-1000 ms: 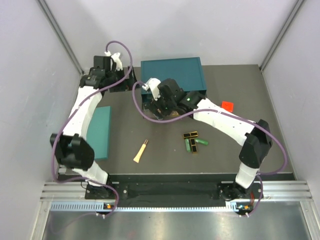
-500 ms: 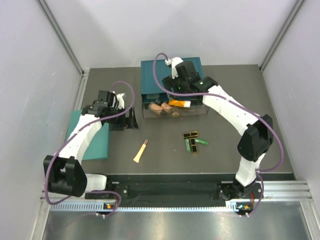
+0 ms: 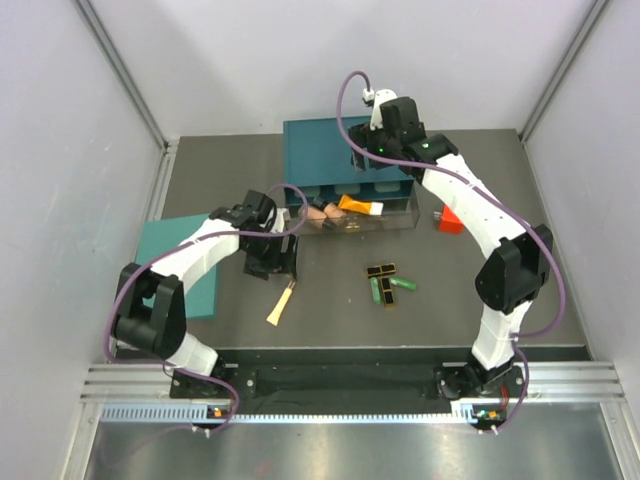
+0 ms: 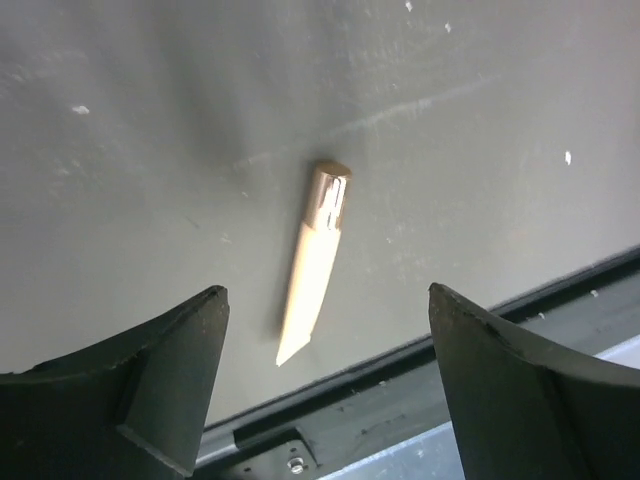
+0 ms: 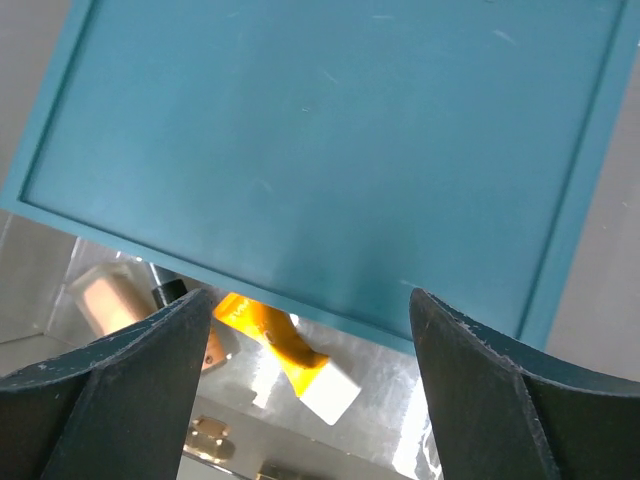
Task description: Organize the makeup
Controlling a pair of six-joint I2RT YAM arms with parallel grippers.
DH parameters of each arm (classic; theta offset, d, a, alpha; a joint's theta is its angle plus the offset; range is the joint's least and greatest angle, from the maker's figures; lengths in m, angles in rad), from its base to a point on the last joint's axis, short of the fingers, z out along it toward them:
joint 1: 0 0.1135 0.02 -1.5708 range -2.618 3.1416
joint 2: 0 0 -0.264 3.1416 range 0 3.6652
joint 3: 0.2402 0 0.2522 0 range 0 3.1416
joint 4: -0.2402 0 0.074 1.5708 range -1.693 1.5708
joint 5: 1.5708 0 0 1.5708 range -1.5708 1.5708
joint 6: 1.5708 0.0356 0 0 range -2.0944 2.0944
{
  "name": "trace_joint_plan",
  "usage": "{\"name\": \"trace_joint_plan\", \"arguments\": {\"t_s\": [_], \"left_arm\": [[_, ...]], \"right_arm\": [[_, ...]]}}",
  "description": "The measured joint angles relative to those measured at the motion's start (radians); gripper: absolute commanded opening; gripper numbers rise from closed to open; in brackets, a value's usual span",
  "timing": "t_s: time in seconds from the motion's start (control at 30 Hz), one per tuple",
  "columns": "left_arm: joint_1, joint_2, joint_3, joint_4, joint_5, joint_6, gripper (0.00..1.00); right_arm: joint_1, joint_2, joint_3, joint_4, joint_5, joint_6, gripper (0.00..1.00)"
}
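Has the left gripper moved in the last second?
Yes. The left gripper swung from beside the teal box toward the near edge, now open near the cream slim tube.

Grey table [image 3: 330, 300] bearing cream tube [image 3: 281, 303], green sticks [image 3: 390, 288], red cube [image 3: 447, 220]

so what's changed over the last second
The left gripper swung from the far left corner to hover over the cream slim tube, jaws open. The right gripper pulled back from the clear drawer to above the teal box. Nothing gripped. Tube, green sticks and black-and-gold cases stayed put.
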Motion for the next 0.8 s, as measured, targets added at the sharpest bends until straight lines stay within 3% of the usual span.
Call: {"name": "trace_joint_plan", "arguments": {"t_s": [0.2,0.37,0.57,0.67,0.8], "left_arm": [[-0.024,0.010,0.000,0.038,-0.066,-0.006,0.82],[-0.047,-0.008,-0.022,0.074,-0.142,-0.024,0.92],[-0.052,-0.113,-0.041,0.048,-0.212,-0.039,0.94],[-0.053,-0.211,-0.047,0.050,-0.221,-0.043,0.92],[-0.055,-0.309,-0.064,0.050,-0.227,-0.052,0.79]], "right_arm": [[-0.026,0.000,0.000,0.000,-0.014,0.012,0.80],[-0.026,0.000,0.000,0.000,-0.026,0.018,0.80],[-0.026,0.000,0.000,0.000,-0.034,0.020,0.80],[-0.026,0.000,0.000,0.000,-0.036,0.020,0.80],[-0.026,0.000,0.000,0.000,-0.036,0.021,0.80]]}}
